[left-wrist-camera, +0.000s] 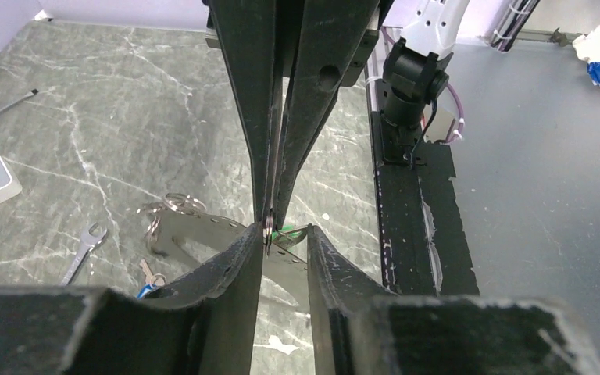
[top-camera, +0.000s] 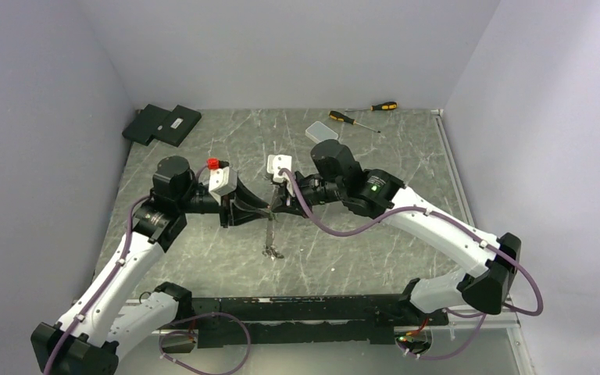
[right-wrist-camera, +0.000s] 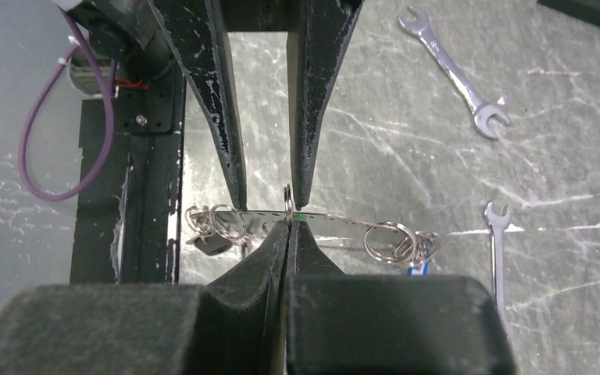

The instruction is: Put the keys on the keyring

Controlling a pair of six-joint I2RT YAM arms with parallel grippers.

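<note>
My two grippers meet tip to tip above the middle of the table. The right gripper (right-wrist-camera: 287,223) is shut on a small silver split ring (right-wrist-camera: 287,201) held edge-on, with a green tag (left-wrist-camera: 291,234) beside it. The left gripper (left-wrist-camera: 281,234) is open. Its jaws straddle that ring, and the left one looks to touch it. The keyring (right-wrist-camera: 336,223), a pale grey band with holes, runs just behind the tips and carries clusters of small rings (right-wrist-camera: 394,238). A dark key (right-wrist-camera: 209,244) hangs at one end and a blue-tagged key (left-wrist-camera: 148,275) lies on the table below.
Silver spanners (right-wrist-camera: 453,74) (right-wrist-camera: 498,250) lie on the marble top below the grippers. At the back are a clear plastic box (top-camera: 322,130), two screwdrivers (top-camera: 383,106) (top-camera: 351,119) and black flat cases (top-camera: 162,123). A black rail (top-camera: 297,308) lines the near edge.
</note>
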